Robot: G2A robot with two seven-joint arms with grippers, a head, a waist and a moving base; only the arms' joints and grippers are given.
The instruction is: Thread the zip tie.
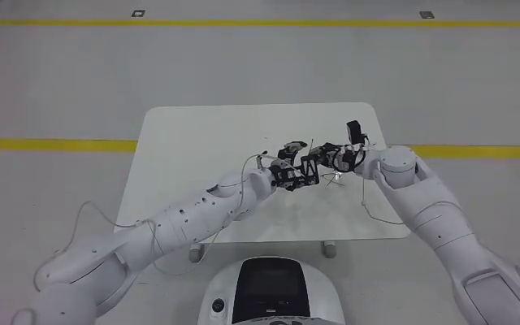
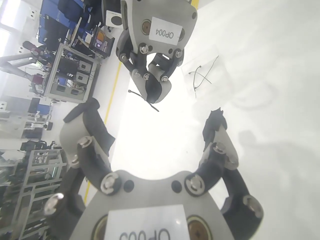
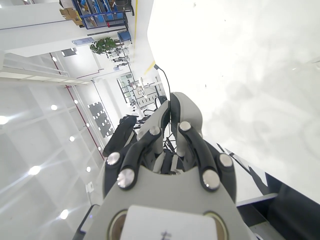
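— Where does the threading stand?

— Early, I judge. My right gripper (image 3: 171, 106) is clamped on the zip tie (image 2: 137, 94) partway along its strap. The head sticks out one side of the fingers and the pointed tail out the other. No loop is made, and the tail is not in the head yet.

— And your other tool?

— My left gripper (image 2: 155, 112) is spread wide and holds nothing. It faces the right one, with the tie's tail just beyond its fingertips (image 2: 217, 116). Both are above the table (image 1: 203, 138), past its middle toward the right edge.

— So what does the next move need?

— I think the left has to come in and pinch one free end, most likely the tail. It should not knock the strap, which is thin and looks springy. Then the tail must bend round and line up with the small slot in the head. That leaves little room for error, and a grip too near the tip would block the slot.

— Any containers?

— None I am sure of. Some spare ties (image 2: 201, 76) lie crossed over each other on the table, near the right edge. There is a faint clear outline (image 2: 217, 76) around them. It may be a bag or a shallow tray, but I cannot tell which.
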